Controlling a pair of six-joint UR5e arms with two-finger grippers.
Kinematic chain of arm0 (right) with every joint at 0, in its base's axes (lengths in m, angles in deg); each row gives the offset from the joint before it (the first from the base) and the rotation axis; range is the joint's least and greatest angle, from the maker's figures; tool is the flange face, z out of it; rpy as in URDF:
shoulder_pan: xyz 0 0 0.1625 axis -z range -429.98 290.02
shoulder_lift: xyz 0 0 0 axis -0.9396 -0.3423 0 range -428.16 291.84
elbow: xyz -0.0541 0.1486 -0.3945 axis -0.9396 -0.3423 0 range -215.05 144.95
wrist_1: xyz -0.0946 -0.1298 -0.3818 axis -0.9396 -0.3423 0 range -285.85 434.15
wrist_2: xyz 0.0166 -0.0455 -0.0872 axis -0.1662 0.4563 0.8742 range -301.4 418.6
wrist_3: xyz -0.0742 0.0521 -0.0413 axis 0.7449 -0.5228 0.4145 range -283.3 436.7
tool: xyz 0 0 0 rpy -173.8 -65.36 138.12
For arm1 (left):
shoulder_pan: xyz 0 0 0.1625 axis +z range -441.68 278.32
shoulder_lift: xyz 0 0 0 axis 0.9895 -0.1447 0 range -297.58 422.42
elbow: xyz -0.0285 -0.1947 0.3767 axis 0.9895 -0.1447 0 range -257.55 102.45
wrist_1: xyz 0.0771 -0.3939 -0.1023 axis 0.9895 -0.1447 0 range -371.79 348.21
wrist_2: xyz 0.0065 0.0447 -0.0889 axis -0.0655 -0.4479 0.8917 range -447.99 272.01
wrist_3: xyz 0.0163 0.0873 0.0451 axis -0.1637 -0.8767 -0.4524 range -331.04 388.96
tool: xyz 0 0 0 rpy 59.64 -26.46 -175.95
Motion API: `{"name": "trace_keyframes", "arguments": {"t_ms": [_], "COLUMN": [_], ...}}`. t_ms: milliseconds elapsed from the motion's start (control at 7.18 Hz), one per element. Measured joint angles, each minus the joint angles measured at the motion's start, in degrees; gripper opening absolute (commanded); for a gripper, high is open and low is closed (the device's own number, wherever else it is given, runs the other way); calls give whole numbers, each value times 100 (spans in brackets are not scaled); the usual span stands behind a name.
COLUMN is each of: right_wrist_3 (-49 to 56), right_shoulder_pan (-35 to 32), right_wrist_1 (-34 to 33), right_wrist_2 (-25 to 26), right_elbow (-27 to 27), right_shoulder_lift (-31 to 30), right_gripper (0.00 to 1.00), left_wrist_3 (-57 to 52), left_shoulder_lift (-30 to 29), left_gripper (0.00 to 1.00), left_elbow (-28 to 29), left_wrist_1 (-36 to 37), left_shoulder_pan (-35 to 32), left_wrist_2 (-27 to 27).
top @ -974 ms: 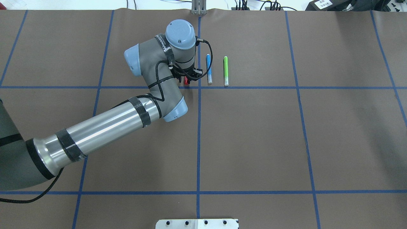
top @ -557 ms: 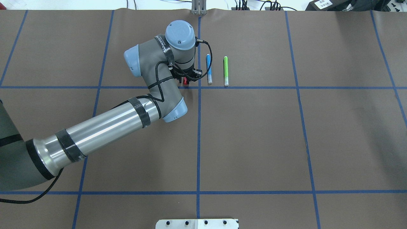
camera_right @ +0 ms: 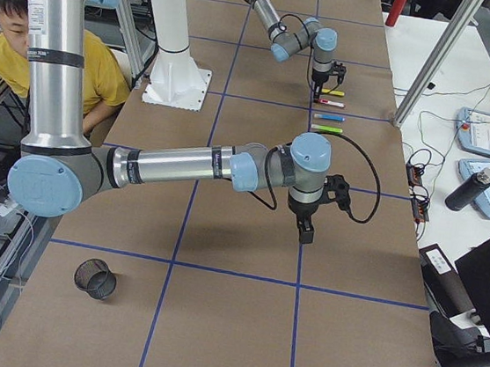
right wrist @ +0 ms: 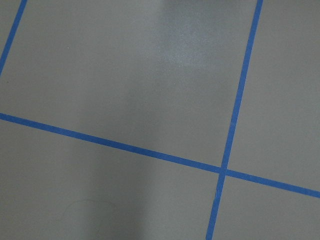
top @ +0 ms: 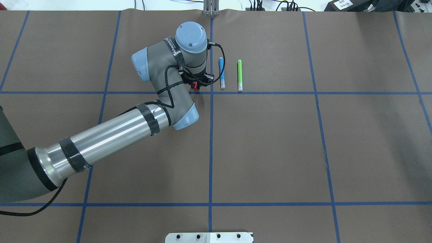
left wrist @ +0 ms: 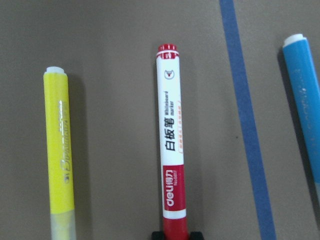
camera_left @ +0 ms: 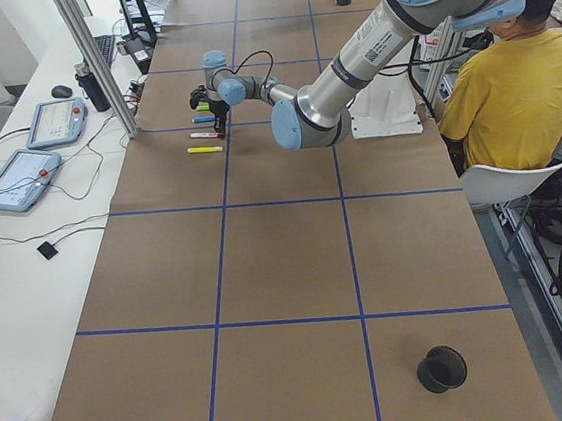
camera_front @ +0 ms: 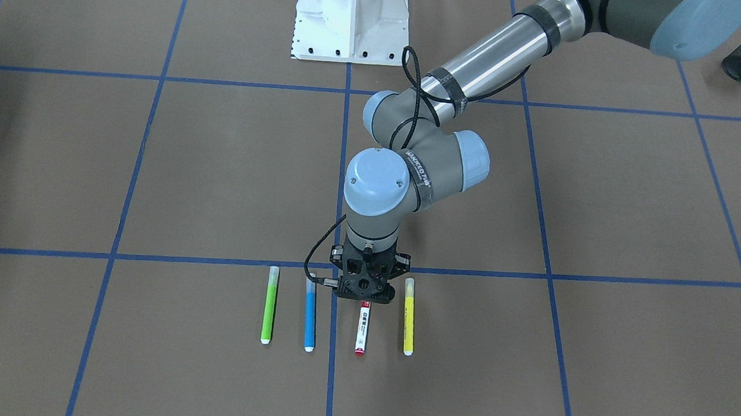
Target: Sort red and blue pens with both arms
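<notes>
- Red marker (left wrist: pixel 170 150) lies flat on the brown table (top: pixel 270 152) in a row of four parallel pens. It sits between the blue highlighter (camera_front: pixel 310 319) and a yellow highlighter (camera_front: pixel 408 320).
- A green highlighter (camera_front: pixel 269 306) lies on the far side of the blue one.
- A strip of blue tape (left wrist: pixel 245 125) runs between the marker and the blue highlighter, touching neither.
- The left arm (top: pixel 111 135) reaches across the table and points straight down over the marker's red cap end.
- Its jaws are clenched on that cap. In the wrist view the black tips sit tight against both sides of it.
- The marker's white printed barrel and red tail end stick out from under the jaws, clear of the neighbouring pens.
- The right arm (camera_right: pixel 176 162) hangs over bare table near a crossing of tape lines, well apart from the pens. I cannot tell whether its jaws are released or clenched.
- A black mesh cup (camera_right: pixel 97 279) stands on the table.
- A person in a yellow shirt (camera_left: pixel 510 96) sits beside the table.
</notes>
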Motion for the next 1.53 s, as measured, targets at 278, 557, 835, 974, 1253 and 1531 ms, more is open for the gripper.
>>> {"name": "trace_keyframes", "arguments": {"t_ms": [278, 557, 835, 974, 1253, 1531], "right_wrist_3": [0, 0, 0, 0, 0, 0], "right_shoulder_pan": [6, 9, 12, 12, 10, 7], "right_wrist_1": [0, 0, 0, 0, 0, 0], "right_wrist_2": [0, 0, 0, 0, 0, -6], "right_elbow": [-4, -18, -28, -35, -45, -48], "right_shoulder_lift": [11, 37, 47, 47, 42, 32], "right_gripper": [100, 100, 100, 100, 100, 100], "left_wrist_3": [-21, -49, -159, -282, -709, -1168], "left_shoulder_lift": [22, 25, 68, 156, 609, 1131], "left_gripper": [0, 0, 0, 0, 0, 0], "left_elbow": [-40, -369, -861, -1161, -2133, -3401], "left_wrist_1": [7, 58, 135, 197, 578, 1515], "left_shoulder_pan": [1, -40, -153, -211, -378, -652], "left_wrist_2": [2, -5, -8, -8, -1, 12]}}
